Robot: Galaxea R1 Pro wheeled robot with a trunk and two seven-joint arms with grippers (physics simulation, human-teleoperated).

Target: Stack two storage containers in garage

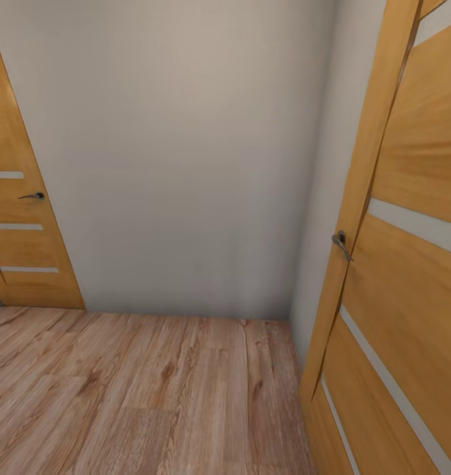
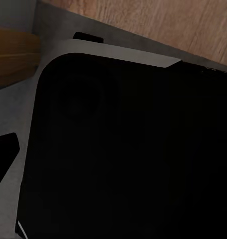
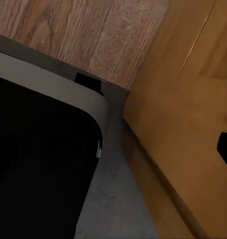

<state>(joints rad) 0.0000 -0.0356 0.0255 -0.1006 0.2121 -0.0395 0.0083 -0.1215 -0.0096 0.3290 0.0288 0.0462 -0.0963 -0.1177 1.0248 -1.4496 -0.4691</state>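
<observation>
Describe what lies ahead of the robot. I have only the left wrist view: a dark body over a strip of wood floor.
Observer: Straight ahead, the head view shows a plain grey wall rising from the wood-plank floor.
Operator: Give me the left side.
Observer: A left door of orange wood stands there, with pale horizontal strips and a dark lever handle.
Operator: Now the right.
Observer: A right door of the same make fills the head view's right edge. In the right wrist view its wood lies close beside the robot's dark base.
</observation>
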